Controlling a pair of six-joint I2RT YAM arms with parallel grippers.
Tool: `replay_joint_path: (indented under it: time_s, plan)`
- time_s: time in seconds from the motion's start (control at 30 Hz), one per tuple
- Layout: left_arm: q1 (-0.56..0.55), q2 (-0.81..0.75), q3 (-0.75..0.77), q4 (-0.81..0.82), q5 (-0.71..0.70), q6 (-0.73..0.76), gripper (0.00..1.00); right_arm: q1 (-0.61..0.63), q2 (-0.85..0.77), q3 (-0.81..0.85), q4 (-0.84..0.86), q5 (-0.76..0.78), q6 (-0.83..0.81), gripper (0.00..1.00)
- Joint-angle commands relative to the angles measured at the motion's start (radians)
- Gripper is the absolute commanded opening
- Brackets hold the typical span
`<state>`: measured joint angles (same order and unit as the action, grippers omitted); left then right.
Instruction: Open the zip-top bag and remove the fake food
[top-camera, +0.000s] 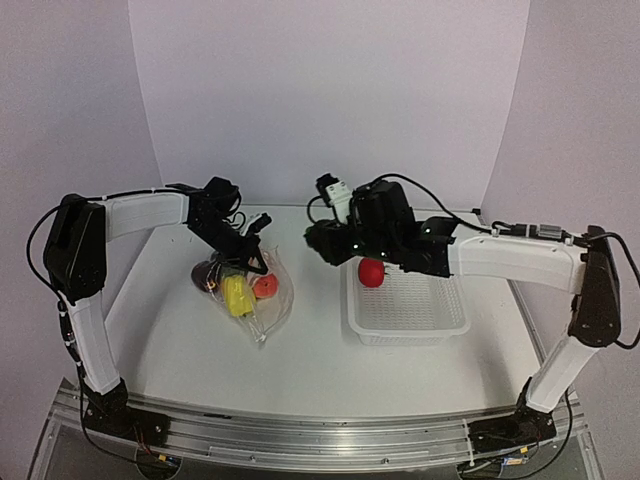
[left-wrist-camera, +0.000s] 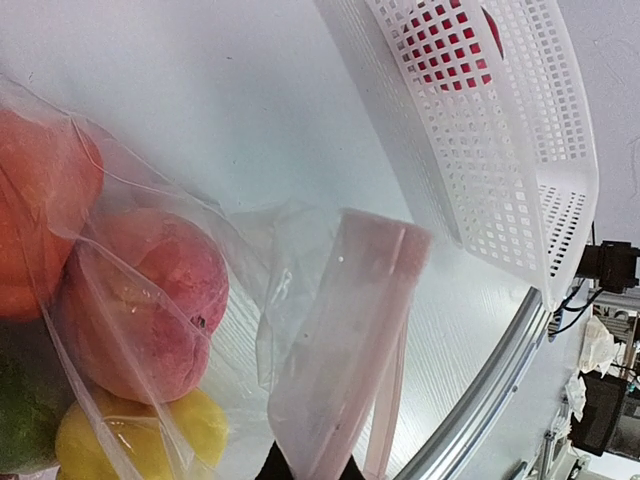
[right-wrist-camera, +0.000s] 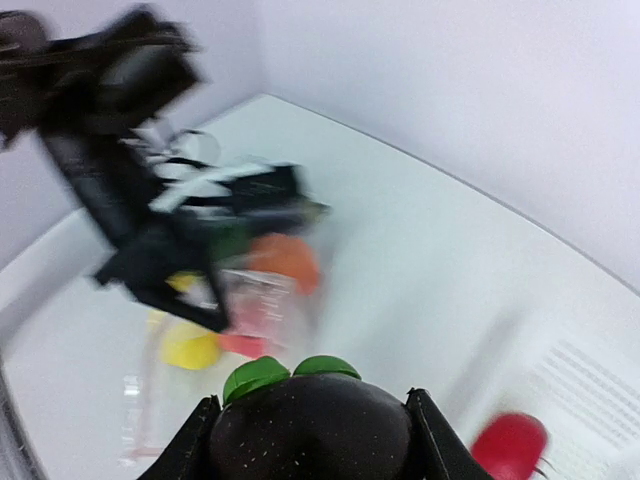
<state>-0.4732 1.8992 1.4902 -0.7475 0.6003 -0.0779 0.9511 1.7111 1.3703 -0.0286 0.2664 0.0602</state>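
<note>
While your left gripper (top-camera: 251, 262) pinches the clear crinkly zip-top bag (left-wrist-camera: 340, 345) (likely limp, slippery: take its zip edge) near the white mesh basket (top-camera: 408, 320), your right gripper (right-wrist-camera: 312, 445) clasps a dark-purple toy eggplant (right-wrist-camera: 310, 415).

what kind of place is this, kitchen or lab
Most likely a robotics lab test bench: two black-and-white robot arms mounted on an aluminium rail at a white table, plain white backdrop walls around it, and glossy toy food in a clear plastic zip-top bag beside a white mesh plastic basket.
</note>
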Motion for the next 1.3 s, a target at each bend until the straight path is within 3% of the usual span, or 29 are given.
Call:
replay_joint_path:
  time_s: [0.0,0.07,0.23,0.43,0.47,0.53,0.73,0.83,0.9,0.97,1.2,1.27]
  plan:
    - [-0.003,-0.046,0.046,0.032,0.001,-0.026,0.00,-0.175,0.017,-0.043,-0.293,0.292,0.205,0.23]
    - [-0.002,-0.049,0.046,0.036,-0.003,-0.027,0.00,-0.227,0.041,-0.031,-0.360,0.298,0.244,0.24]
    - [-0.002,-0.051,0.051,0.050,-0.019,-0.022,0.00,-0.318,0.116,0.037,-0.421,0.233,0.263,0.37]
    - [-0.004,-0.054,0.059,0.051,-0.034,-0.004,0.00,-0.361,0.190,0.159,-0.523,0.128,0.245,0.86]
    - [-0.004,-0.054,0.061,0.048,-0.034,-0.001,0.00,-0.361,0.194,0.182,-0.542,0.124,0.233,0.91]
    - [-0.004,-0.052,0.070,0.037,-0.036,0.008,0.00,-0.358,0.190,0.215,-0.563,0.111,0.201,0.93]
    - [-0.004,-0.052,0.108,0.003,-0.058,0.034,0.00,-0.211,0.132,0.272,-0.508,0.128,-0.012,0.90]
    - [-0.004,-0.054,0.115,-0.007,-0.071,0.047,0.00,-0.098,0.081,0.146,-0.209,-0.092,-0.138,0.86]
    - [-0.004,-0.051,0.124,-0.019,-0.080,0.054,0.00,-0.048,0.078,0.050,0.059,-0.299,-0.122,0.79]
    - [-0.005,-0.049,0.130,-0.032,-0.083,0.061,0.00,-0.022,0.131,0.033,0.185,-0.379,-0.068,0.67]
    - [-0.007,-0.053,0.135,-0.067,-0.063,0.074,0.00,0.007,0.401,0.246,0.216,-0.393,-0.004,0.56]
    - [-0.008,-0.056,0.136,-0.075,-0.046,0.076,0.00,0.008,0.444,0.267,0.218,-0.361,-0.006,0.48]
